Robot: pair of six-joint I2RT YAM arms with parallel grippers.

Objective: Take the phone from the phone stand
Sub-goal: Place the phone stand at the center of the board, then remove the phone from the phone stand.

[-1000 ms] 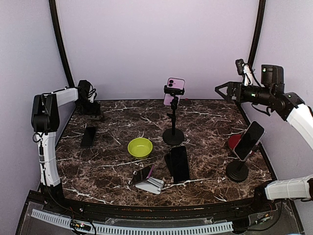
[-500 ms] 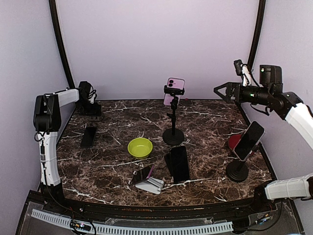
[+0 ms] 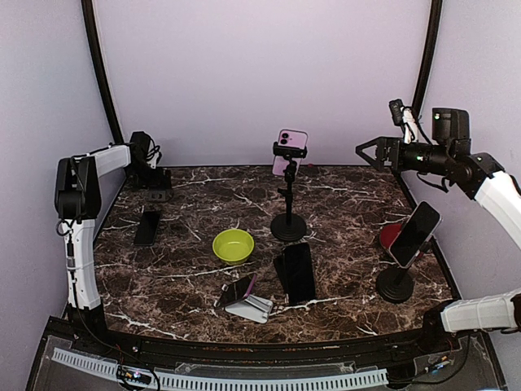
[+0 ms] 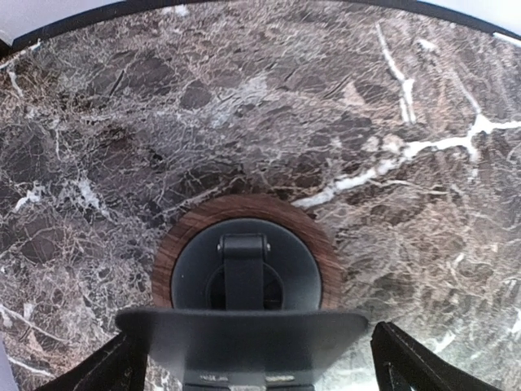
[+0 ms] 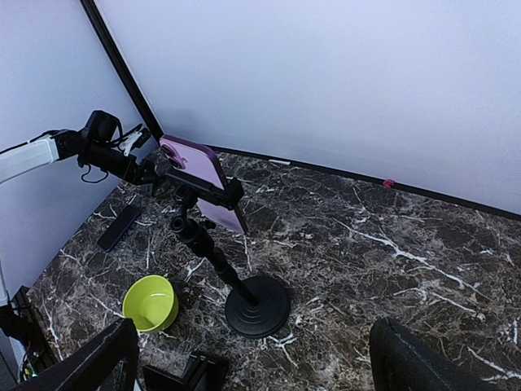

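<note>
A pink phone (image 3: 291, 151) is clamped in a tall black stand (image 3: 288, 220) at the back middle; it also shows in the right wrist view (image 5: 195, 175) on the stand (image 5: 257, 305). My right gripper (image 3: 365, 152) is open, raised at the back right, apart from it and facing it (image 5: 260, 383). My left gripper (image 3: 155, 181) is low in the back left corner, open either side of the dark plate (image 4: 244, 338) of a small wood-ringed stand (image 4: 244, 213) with no phone visible on it.
A phone leans on a round black stand (image 3: 413, 234) at the right, beside a red object (image 3: 389, 236). A small phone (image 3: 238, 289) rests on a white stand in front. A black phone leans on a stand in the middle (image 3: 297, 271) and another lies flat at the left (image 3: 147, 227). A green bowl (image 3: 234, 245) sits in the centre.
My right gripper has stayed still. The left arm has barely shifted in the corner. No phone has moved.
</note>
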